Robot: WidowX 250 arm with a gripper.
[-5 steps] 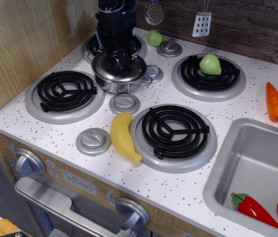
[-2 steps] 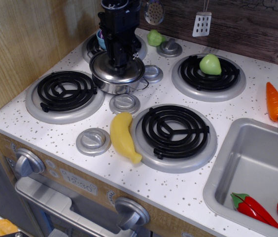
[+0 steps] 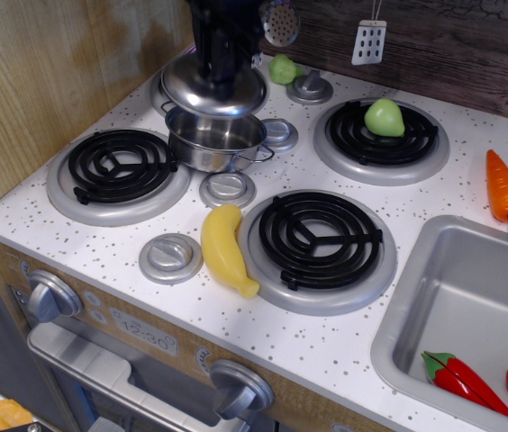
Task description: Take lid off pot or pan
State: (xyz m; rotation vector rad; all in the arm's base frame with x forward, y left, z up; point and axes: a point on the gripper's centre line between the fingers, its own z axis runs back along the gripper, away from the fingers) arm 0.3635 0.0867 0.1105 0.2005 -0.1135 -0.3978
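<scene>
The shiny steel pot stands open on the counter between the two left burners, with a wire loop handle toward the right. My black gripper comes down from the top edge and is shut on the knob of the round steel lid. The lid hangs slightly tilted a little above the pot, clear of its rim. The knob itself is hidden by my fingers.
A yellow banana lies in front of the pot. Grey stove discs sit around it. A green pear is on the back right burner. A carrot lies near the sink, which holds red peppers.
The gripper closed on the lid's knob while the lid sat on the pot, then rose, lifting the lid off. The pot now stands open and has stayed in place.
</scene>
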